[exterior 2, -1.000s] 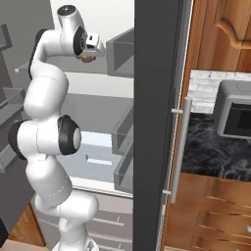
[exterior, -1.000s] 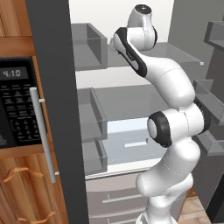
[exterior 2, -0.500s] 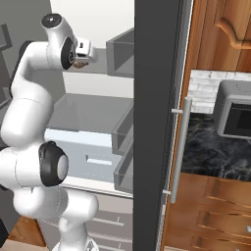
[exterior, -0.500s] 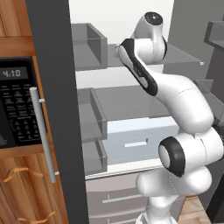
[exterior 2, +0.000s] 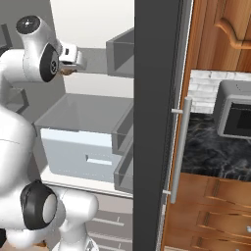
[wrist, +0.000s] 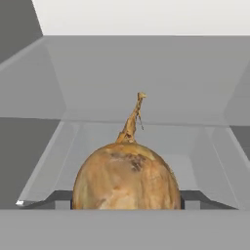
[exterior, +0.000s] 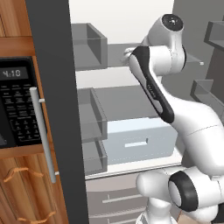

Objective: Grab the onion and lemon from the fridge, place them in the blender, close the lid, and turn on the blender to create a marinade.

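Fridge [exterior: 54, 109] open in left base view; dark grey door edge-on with silver bar handle [exterior: 41, 131]; pale interior, grey shelves and door bins, light drawer [exterior: 140, 140] in the middle; arm drawing back out at upper-shelf height, wrist blocking sight of the gripper; black microwave [exterior: 17, 107] set in wood cabinet to the left.

Right base view: gripper [exterior 2: 68, 71] at upper left, level with top shelf; sliver of tan-brown onion [exterior 2: 67, 71] showing just under the white hand; fridge door and handle [exterior 2: 179, 147] centre; dark marble counter [exterior 2: 211, 152] and wood cabinets to the right.

Hand view: onion [wrist: 127, 178] dead centre, round, mottled tan-brown skin, dry twisted stem pointing up; finger tips [wrist: 62, 201] pressed against both flanks, clamped on the bulb; grey fridge shelf and walls behind.
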